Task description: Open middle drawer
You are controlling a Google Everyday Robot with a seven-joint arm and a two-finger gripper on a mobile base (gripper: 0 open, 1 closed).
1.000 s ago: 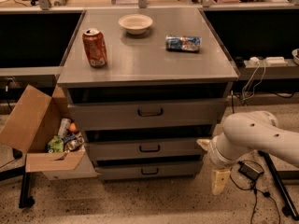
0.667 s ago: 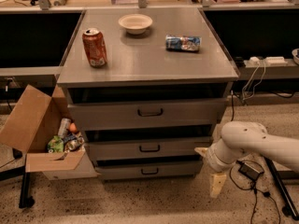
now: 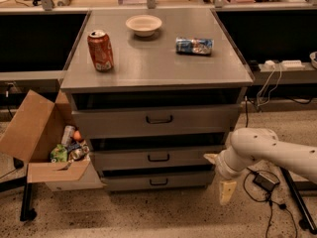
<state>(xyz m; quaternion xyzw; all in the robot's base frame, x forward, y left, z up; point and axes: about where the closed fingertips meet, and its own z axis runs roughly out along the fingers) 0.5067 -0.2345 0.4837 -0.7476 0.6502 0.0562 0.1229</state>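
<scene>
While the middle drawer [image 3: 129, 158] sat closed below the counter [image 3: 158, 63], the hand [image 3: 218, 175] hung just right of its front, spread and pinching nothing; it hid the drawer's right end, and the arm [image 3: 277, 152] was cut off by the right edge

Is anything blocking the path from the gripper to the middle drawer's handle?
Nothing visible does. The gripper hangs open off a front corner of the cabinet, level with the middle drawer; its handle is exposed.
</scene>
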